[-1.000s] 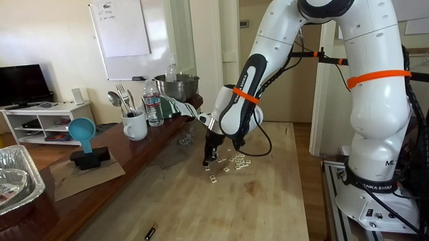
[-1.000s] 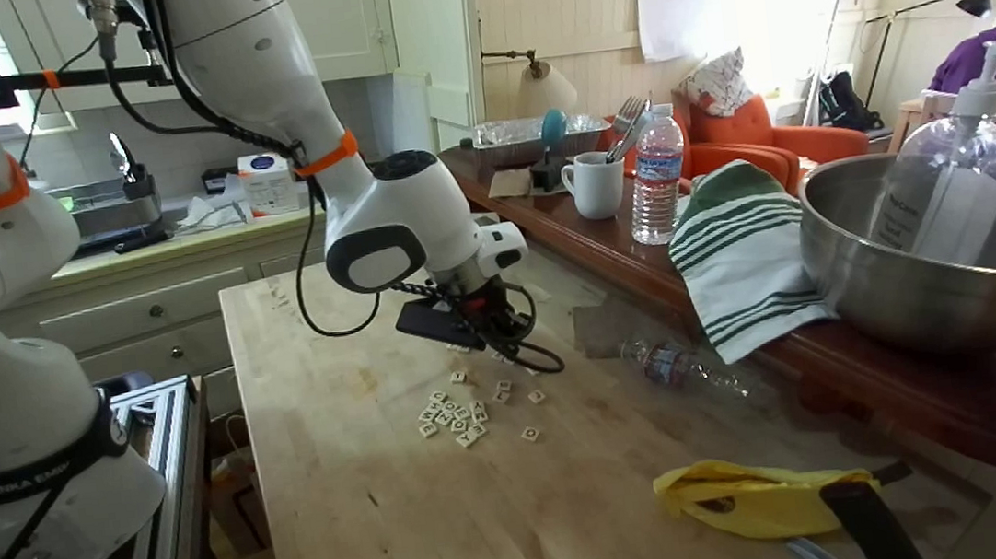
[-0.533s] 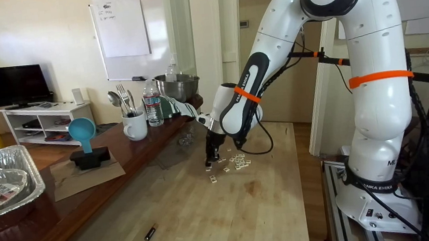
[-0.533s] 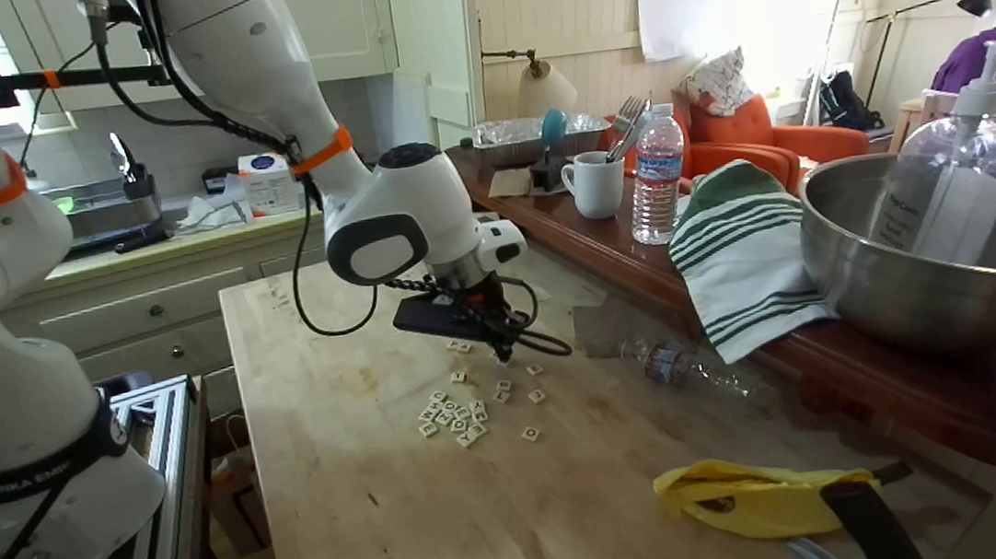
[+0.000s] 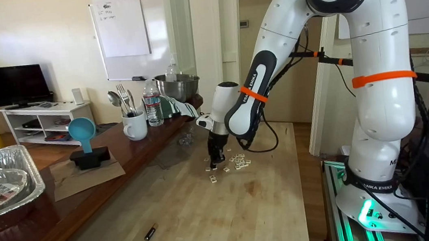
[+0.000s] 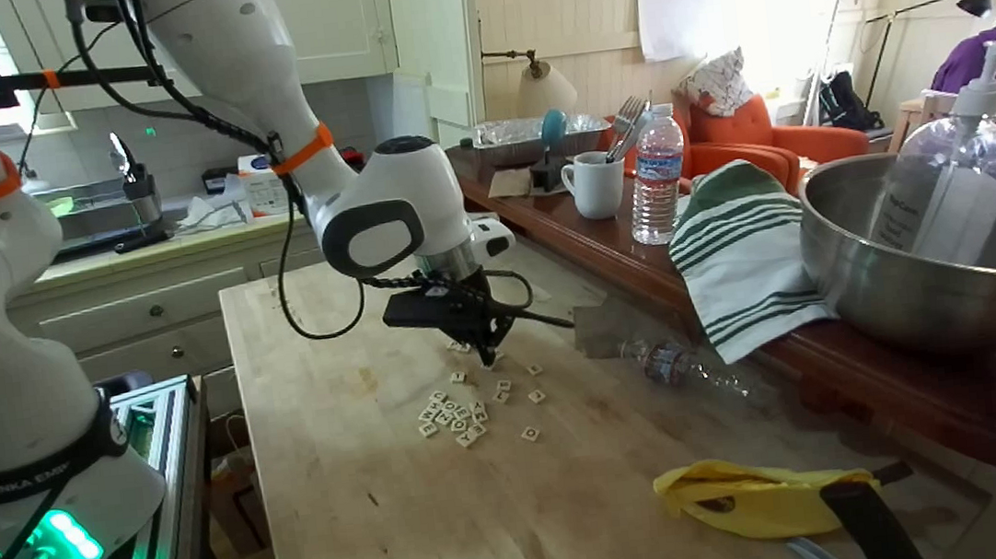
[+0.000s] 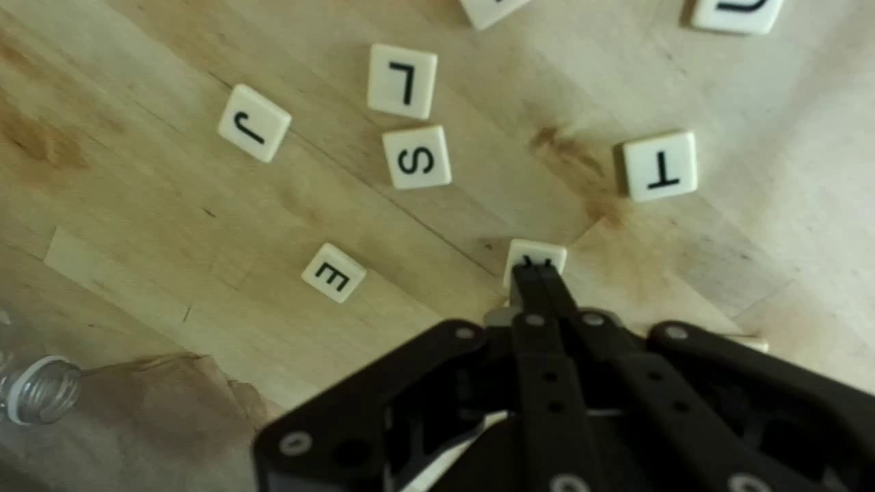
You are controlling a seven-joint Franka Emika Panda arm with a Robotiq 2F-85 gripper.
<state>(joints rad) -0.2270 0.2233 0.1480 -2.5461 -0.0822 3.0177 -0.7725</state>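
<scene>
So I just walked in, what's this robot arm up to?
The arm has its shut tool right at a lettered tile, partly covering it in the wrist view. Nothing looks held, and I can't tell whether they touch. The E tile, S tile and T tile lie face up nearby on the table, with a cluster of tiles farther off.

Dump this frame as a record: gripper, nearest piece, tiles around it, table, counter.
Gripper: shut, jaws together
Nearest piece: letter tile, letter partly covered; contact unclear
Tiles around, wrist view: J tile, L tile, S tile, E tile, T tile
Table: battery, lying bottle
Counter: white mug with cutlery, upright bottle, steel bowl
</scene>
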